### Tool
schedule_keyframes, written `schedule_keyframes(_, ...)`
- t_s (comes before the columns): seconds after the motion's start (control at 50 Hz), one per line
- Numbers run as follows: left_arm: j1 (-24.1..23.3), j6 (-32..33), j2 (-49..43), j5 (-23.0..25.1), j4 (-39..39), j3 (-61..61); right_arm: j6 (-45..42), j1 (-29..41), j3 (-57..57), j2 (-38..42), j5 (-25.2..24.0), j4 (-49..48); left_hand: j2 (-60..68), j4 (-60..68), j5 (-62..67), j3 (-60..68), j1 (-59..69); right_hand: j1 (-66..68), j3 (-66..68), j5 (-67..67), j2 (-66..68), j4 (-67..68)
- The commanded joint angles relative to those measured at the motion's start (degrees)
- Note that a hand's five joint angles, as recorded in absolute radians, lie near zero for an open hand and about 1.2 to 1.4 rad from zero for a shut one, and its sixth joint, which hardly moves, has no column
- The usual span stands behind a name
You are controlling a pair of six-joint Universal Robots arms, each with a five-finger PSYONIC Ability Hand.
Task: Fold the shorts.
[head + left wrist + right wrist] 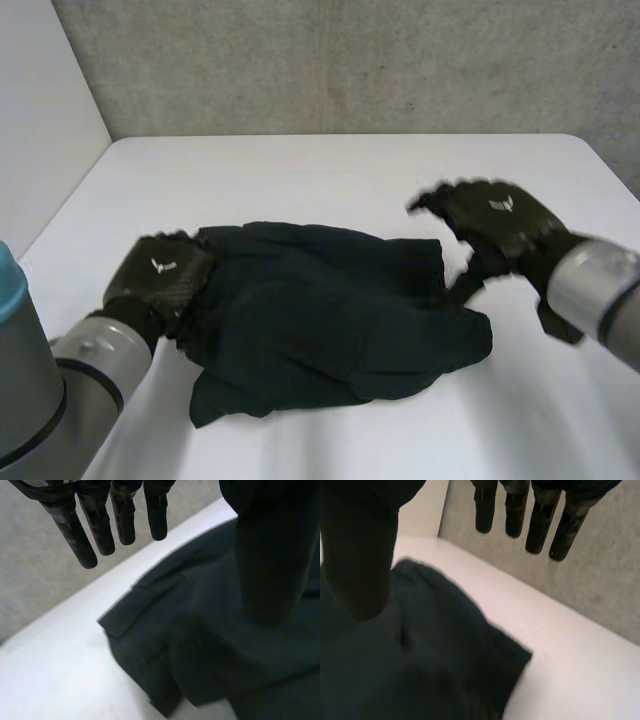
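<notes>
Straight fingers above dark shorts

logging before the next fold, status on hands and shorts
Left hand open, at left edge of the shorts. Right hand open, above their right edge. Shorts rumpled on the table, not neatly folded. Nothing in the way.

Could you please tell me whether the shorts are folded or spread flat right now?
Loosely folded, not neat: the shorts lie rumpled on the table, layers overlapping with uneven edges.
</notes>
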Motion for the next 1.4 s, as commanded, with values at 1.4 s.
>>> schedule_keyframes(1.4,4.42,5.4,6.67,6.86,8.64,0.47,-6.11,9.37,1.46,24.85,12.83,-36.89,61.57,61.57,61.5,61.75,61.53,64.91,61.33,61.56,61.77,62.02)
